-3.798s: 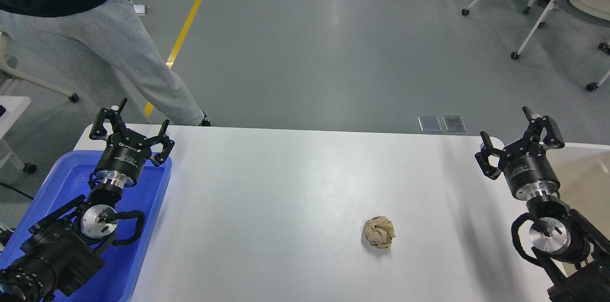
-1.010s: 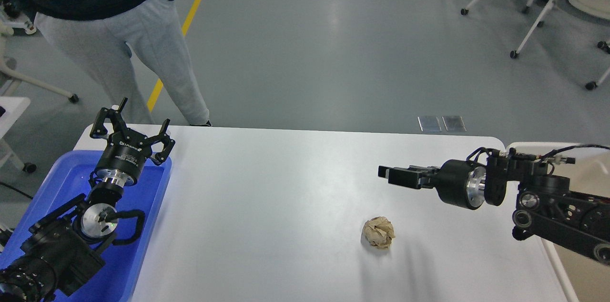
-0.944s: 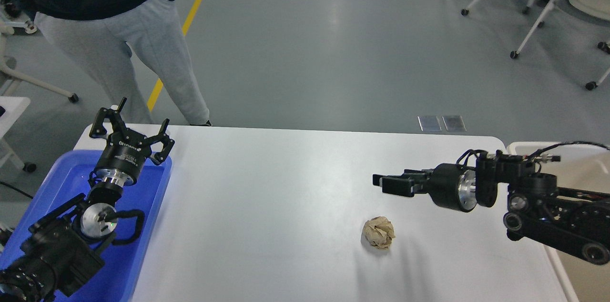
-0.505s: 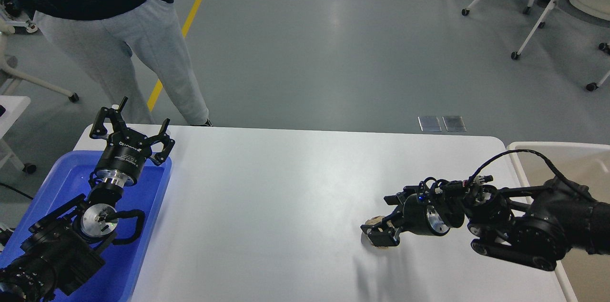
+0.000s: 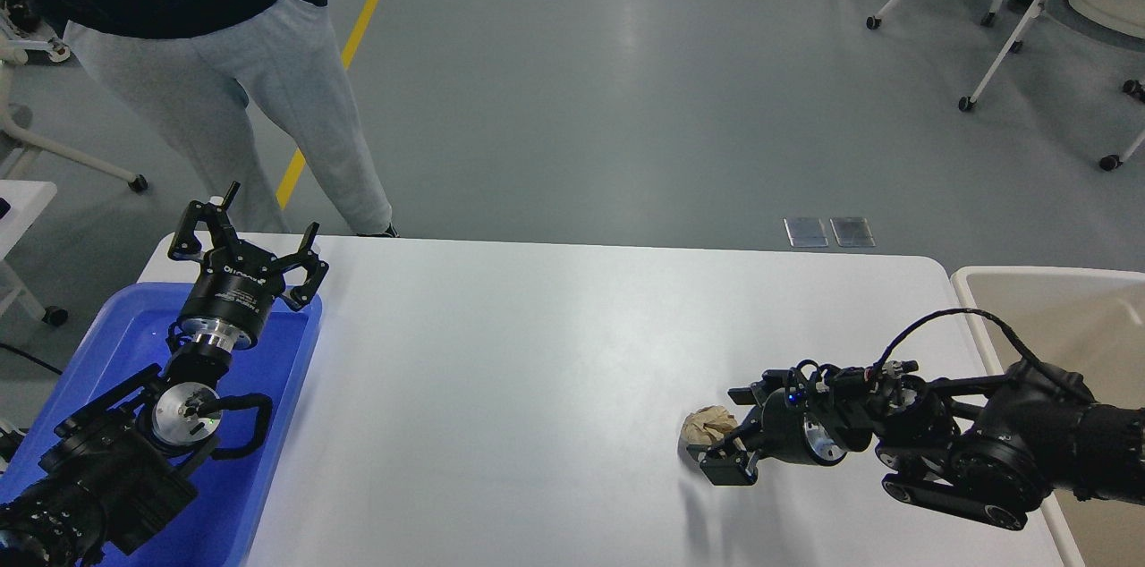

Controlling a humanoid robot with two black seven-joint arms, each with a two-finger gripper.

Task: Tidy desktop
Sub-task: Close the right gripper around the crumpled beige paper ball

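Note:
The desktop (image 5: 537,370) is a wide white tabletop with rounded corners. A crumpled brown paper ball (image 5: 705,424) lies on it at the front right. My right gripper (image 5: 729,433) reaches in from the right, low over the desktop. It is open, with one finger beyond the ball and one in front of it, and the ball sits between them, partly hidden by the front finger. My left gripper (image 5: 250,232) is open and empty, pointing forward over the far end of the blue tray.
A blue plastic tray (image 5: 125,343) lies under my left arm at the desktop's left edge. A white-rimmed beige bin (image 5: 1055,317) stands off the right edge. A person (image 5: 224,84) stands beyond the far left corner. Wheeled chairs (image 5: 984,4) stand at the far right.
My right arm swung in from the right edge, turned its gripper sideways and dropped to the paper ball, setting its fingers either side of it. The left arm has not moved. The person shifted stance.

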